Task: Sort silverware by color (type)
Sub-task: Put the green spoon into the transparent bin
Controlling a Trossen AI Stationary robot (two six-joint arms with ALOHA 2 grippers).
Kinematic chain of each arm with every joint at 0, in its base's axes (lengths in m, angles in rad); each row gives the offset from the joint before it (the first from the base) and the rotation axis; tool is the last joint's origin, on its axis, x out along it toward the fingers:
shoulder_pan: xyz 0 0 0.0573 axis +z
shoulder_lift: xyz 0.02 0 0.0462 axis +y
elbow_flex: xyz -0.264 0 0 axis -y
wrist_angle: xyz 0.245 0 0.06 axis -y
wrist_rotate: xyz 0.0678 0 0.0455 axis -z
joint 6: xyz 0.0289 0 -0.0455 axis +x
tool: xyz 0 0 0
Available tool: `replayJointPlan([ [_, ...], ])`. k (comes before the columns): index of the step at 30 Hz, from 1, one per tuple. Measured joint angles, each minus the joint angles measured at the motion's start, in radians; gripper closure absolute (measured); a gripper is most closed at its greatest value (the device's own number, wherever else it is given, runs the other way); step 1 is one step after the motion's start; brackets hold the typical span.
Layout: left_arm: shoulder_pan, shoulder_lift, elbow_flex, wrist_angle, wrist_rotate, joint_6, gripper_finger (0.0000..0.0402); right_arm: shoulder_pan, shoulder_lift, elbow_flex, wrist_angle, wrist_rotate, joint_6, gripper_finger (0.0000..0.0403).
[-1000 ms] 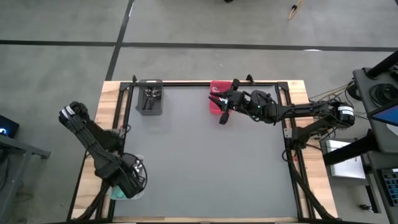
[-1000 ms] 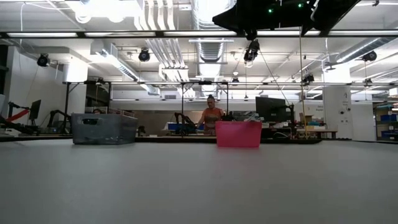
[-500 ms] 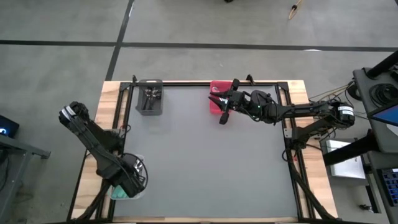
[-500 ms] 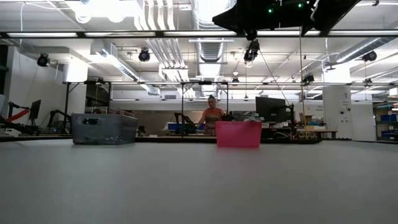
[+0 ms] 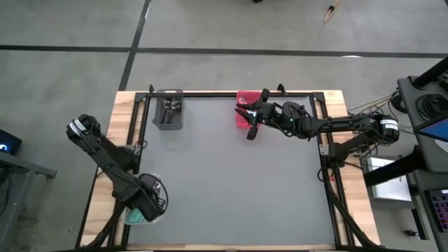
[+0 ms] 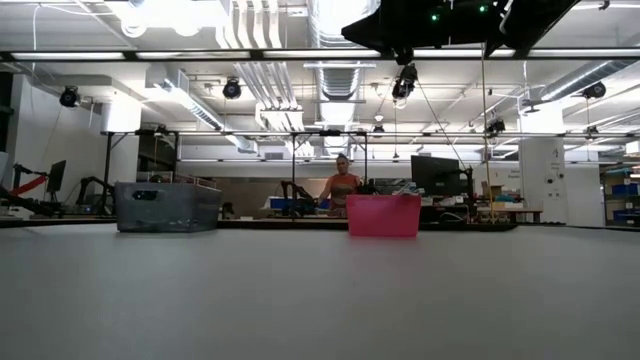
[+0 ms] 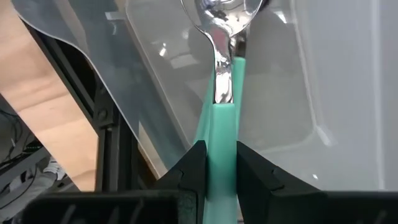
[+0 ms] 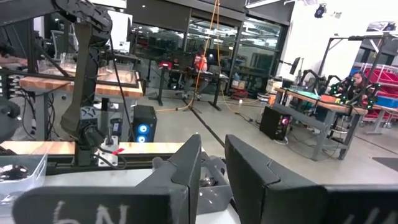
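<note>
From above I see my left pincer at the near-left corner of the counter, over the clear bin that sits there; through its wrist camera the two fingers are clamped on the teal handle of a spoon, whose shiny bowl points away from the pincer into the clear bin, with the bin's see-through wall and floor just behind it. My right pincer is at the far edge of the counter, hanging high above the red bin; its own camera shows the two dark fingers drawn close with a narrow gap and nothing that I can see between them, so I call them together and empty. The grey bin stands at the far left with dark pieces of silverware lying in it; the level camera shows both far bins side by side, well apart, and a person in the room behind.
</note>
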Motion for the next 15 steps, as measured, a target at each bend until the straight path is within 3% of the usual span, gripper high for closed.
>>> replayJointPlan([
  [15,0.000,0.000,-0.081,0.100,-0.001,-0.010,0.0354,0.000,0.000,0.000,0.000,0.000,0.000,0.0337],
])
